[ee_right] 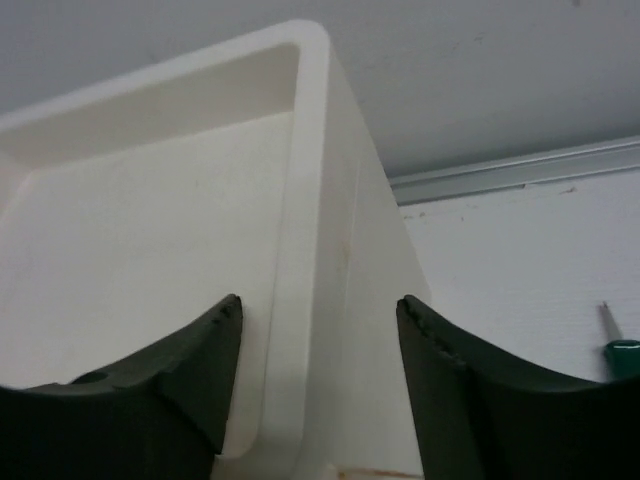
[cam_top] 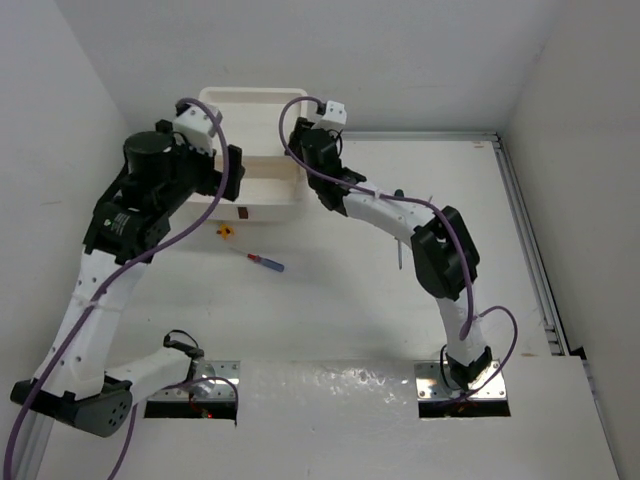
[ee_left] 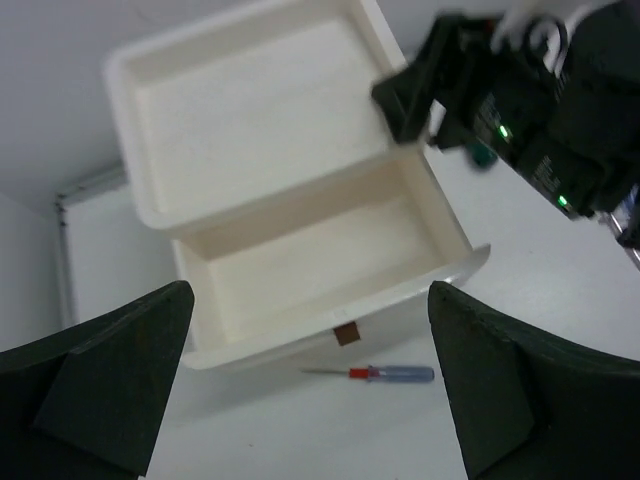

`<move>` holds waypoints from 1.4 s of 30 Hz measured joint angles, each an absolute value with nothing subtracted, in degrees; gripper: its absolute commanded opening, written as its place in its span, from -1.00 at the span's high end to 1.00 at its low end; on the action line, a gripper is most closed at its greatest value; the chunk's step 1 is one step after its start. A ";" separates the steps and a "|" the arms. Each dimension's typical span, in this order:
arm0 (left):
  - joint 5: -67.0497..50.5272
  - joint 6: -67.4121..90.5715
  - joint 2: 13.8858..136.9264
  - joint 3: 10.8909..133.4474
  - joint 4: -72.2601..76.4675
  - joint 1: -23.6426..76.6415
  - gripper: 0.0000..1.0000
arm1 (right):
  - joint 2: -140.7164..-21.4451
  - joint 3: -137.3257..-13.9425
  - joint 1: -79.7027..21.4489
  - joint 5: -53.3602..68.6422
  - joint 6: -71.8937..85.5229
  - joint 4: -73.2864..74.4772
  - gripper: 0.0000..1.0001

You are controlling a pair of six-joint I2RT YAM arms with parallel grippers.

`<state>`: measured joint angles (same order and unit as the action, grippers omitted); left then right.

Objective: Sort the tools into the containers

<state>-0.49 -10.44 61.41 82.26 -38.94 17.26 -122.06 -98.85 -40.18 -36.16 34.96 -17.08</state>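
L gripper (ee_left: 310,292) hangs over the white boxy plastic drawer unit (cam_top: 252,105), jaws as wide as they go, nothing in them. Its wrist cam looks into the pulled-out lower drawer (ee_left: 330,255), bare inside, w/ small brown handle (ee_left: 346,334) on the front. The overhead view sees part of the inside.

Blue-and-red screwdriver w/ thin metal shaft (ee_left: 385,373) lies on the table just in front of the drawer. Overhead adds a small yellow-orange tool (cam_top: 224,232) near the unit's front-left corner.

R gripper (ee_right: 320,300) sits part-open astride the unit's right wall, gap showing on the tray side, nothing held. R wrist cam shows a green-handled screwdriver (ee_right: 625,350) on the table right of the unit.
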 measured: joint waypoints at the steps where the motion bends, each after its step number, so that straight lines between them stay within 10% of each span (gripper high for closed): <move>1: 0.58 -10.79 61.10 84.25 -39.27 17.26 -1.00 | -120.95 -97.49 -40.05 -34.74 33.39 -16.97 -0.39; 5: 7.03 -12.88 59.46 89.71 -39.51 17.12 -1.00 | -111.96 -88.86 -38.54 -27.86 26.65 -14.33 -0.49; 10: 12.49 -14.74 58.78 91.22 -40.73 15.73 -1.00 | -95.31 -75.31 -30.33 -17.28 23.83 -9.69 0.51; 15: 13.39 -15.16 60.73 91.83 -41.30 13.26 -1.00 | -96.16 -76.73 -17.87 -12.93 22.06 -3.46 -0.27; 24: 13.98 -15.11 65.41 88.86 -37.45 6.57 -1.00 | -132.92 -105.67 -18.13 -4.99 15.99 14.81 -0.37; 29: 13.93 -14.81 67.75 87.39 -35.77 5.61 -1.00 | -139.41 -109.23 -18.79 -5.45 15.07 17.50 0.12; 33: 13.50 -14.63 68.03 86.50 -35.38 5.56 -1.00 | -139.17 -107.92 -18.76 -5.58 15.07 16.60 0.98; 42: 13.45 -14.50 67.90 83.46 -33.01 5.41 -1.00 | -130.04 -95.59 -18.52 -7.07 12.80 15.07 1.00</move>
<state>13.45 -14.50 67.90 83.46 -33.01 5.41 -130.04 -95.59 -18.52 -7.07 12.80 15.07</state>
